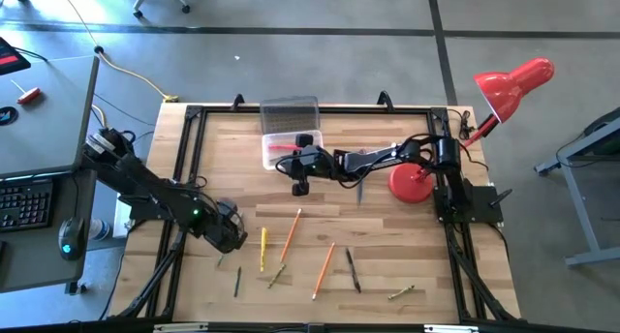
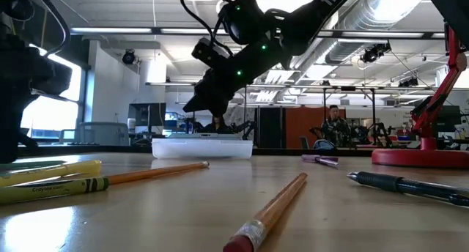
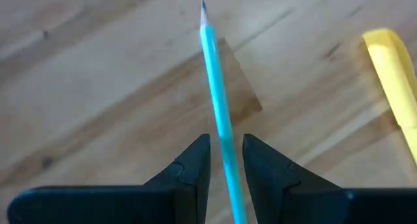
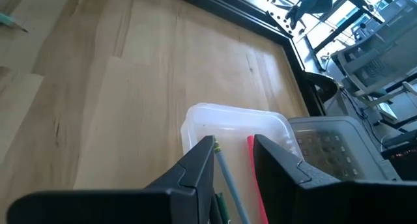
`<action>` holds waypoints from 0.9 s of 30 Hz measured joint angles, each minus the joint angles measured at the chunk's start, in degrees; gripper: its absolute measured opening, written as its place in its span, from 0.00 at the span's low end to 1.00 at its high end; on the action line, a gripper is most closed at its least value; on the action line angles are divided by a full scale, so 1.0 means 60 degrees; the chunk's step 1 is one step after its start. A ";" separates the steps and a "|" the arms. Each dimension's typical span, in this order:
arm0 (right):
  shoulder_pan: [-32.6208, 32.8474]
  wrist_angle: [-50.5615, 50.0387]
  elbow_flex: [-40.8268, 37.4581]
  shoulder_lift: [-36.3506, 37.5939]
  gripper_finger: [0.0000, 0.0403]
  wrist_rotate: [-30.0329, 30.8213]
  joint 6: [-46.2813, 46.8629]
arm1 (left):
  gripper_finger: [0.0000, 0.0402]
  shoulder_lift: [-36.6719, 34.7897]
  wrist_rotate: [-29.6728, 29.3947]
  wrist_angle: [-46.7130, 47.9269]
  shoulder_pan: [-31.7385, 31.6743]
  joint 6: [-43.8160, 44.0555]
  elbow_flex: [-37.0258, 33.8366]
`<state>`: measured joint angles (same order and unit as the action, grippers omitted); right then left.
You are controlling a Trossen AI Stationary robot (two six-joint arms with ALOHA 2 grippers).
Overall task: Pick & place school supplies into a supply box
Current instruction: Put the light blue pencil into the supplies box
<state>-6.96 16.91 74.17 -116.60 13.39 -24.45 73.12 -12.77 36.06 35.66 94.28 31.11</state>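
While your left hand (image 3: 226,160) has its open fingers around a teal pencil (image 3: 215,87) on the counter (image 1: 387,236), the supply box (image 1: 287,147) lies well beyond it; your right hand (image 4: 233,160), far nearer, hangs open over that box, where a grey-green pencil (image 4: 229,178) lies.

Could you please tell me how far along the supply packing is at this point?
Partly done: the supply box already holds a pink-red marker and a grey pencil. In hand: nothing yet; the left gripper is open around a blue-green pencil, and the right gripper is open over the box. Left: several pencils and a pen.
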 joint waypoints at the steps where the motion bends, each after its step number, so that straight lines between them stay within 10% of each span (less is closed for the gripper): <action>1: 0.0000 -0.0003 0.0000 0.0000 0.22 0.0002 0.0004 | 0.30 0.0136 -0.0127 -0.0049 0.0000 -0.0008 0.0000; 16: 0.0000 0.0076 0.0000 0.0000 0.22 -0.0007 0.0066 | 0.03 0.1904 -0.2992 -0.0315 0.0001 0.0594 -0.0135; 27: 0.0002 0.0076 0.0000 0.0000 0.22 -0.0029 0.0066 | 0.26 0.3785 -0.5128 -0.1897 -0.0849 -0.0098 -0.0091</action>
<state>-6.95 17.37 74.17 -116.60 13.21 -24.05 95.83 -43.54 24.68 30.57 93.69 30.57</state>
